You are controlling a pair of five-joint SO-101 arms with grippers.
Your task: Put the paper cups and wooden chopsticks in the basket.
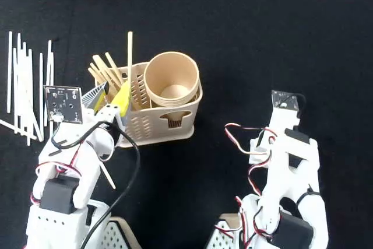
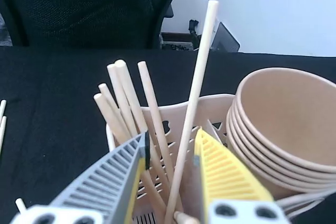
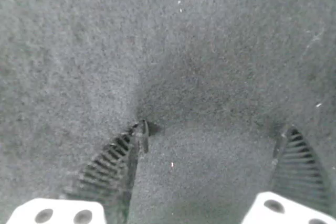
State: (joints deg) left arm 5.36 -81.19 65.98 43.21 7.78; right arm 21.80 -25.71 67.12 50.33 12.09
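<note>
**Supervisor:** Report the scene, largest item first.

**Operator:** I see a black desk (image 1: 262, 39). The basket (image 1: 157, 123) stands on it directly ahead of the left arm. A stack of paper cups (image 1: 172, 80) sits nested in the basket's wider compartment.

**Supervisor:** End effector status?

**Operator:** The left end effector (image 2: 172, 137) is at the basket's narrow compartment with its fingers apart. A tall chopstick (image 2: 197, 87) stands upright between them. It rests against the yellow finger (image 2: 220, 171), with a gap on the grey finger's side. The right end effector (image 3: 213, 129) hangs over bare desk, well apart from the basket. Its fingers are spread wide and hold nothing.

**Supervisor:** Obstructions?

**Operator:** Several leaning chopsticks (image 1: 105, 71) crowd the narrow compartment around the tall one, and the cup stack is just beside them. The loose chopsticks (image 1: 26, 86) lie spread on the desk on the left arm's outer side. A single chopstick (image 1: 108, 176) lies partly under that arm.
</note>
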